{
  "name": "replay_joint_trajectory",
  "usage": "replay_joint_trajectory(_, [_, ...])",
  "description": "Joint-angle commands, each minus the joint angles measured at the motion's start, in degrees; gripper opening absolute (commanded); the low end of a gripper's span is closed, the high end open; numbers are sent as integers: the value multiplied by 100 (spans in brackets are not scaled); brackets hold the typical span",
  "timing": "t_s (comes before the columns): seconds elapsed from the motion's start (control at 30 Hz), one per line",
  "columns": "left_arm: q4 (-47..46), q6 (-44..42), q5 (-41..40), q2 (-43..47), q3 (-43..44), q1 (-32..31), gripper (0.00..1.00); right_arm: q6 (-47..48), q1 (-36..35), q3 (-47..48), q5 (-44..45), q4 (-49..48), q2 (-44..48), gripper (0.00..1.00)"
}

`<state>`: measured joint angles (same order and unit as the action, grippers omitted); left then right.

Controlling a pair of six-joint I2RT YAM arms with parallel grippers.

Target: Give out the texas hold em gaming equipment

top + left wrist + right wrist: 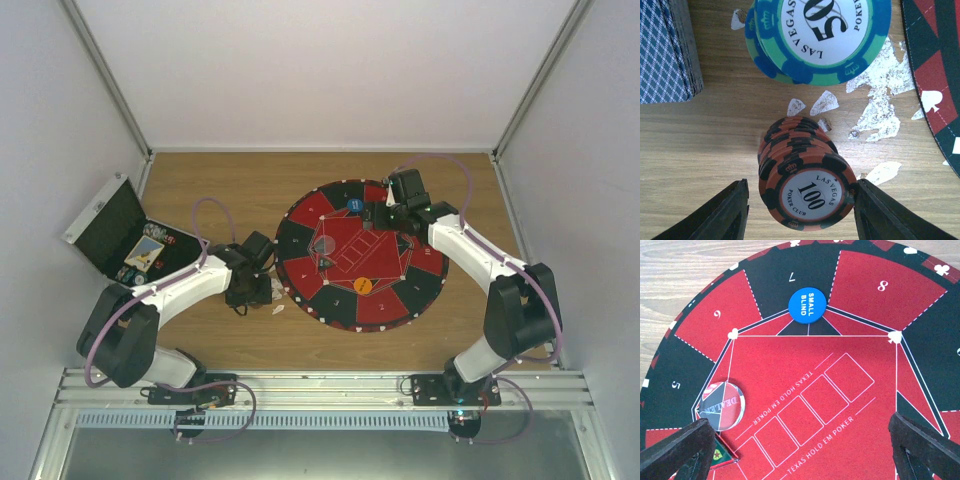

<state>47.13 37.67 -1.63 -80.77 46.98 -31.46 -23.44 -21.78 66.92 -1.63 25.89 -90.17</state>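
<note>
My left gripper (801, 200) straddles the stack of dark red chips (807, 195) in the lower middle of the left wrist view. The jaws are parted and not yet clamped. The right-hand finger (880, 210) sits at the chips' rim, and a strip of bare wood shows between the left-hand finger (725, 215) and the stack. Beyond the stack, at the top centre, stand the teal chips (820, 35), with a band of open table (705, 145) between the two piles. The deck of cards (665, 50) fills the upper left corner, well apart. The mat (935, 75) curves down the right edge, also apart.

The table is pale wood grain, scuffed with white patches near the mat. In the top view, white walls close it in on three sides and the open case (120, 235) lies at the left.

The dark red stack stands on end, its "100" face toward my camera and its chips a little staggered.

My right gripper (800, 420) hangs wide open over the mat's red centre, holding nothing. The clear dealer disc (722, 406) is just beside its left-hand finger, and the blue disc (807, 305) lies further up the frame.
</note>
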Motion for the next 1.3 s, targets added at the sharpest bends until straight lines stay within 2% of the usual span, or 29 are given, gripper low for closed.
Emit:
replay_joint_trajectory(0.0, [-130, -64, -106, -59, 145, -44, 59, -20, 55, 93, 13, -49, -106, 95])
replay_joint_trajectory(0.63, [-185, -88, -71, -134, 131, -41, 50, -17, 59, 102, 13, -47, -131, 95])
replay_joint_trajectory(1.27, [-229, -103, -60, -209, 116, -35, 52, -20, 58, 85, 22, -40, -107, 95])
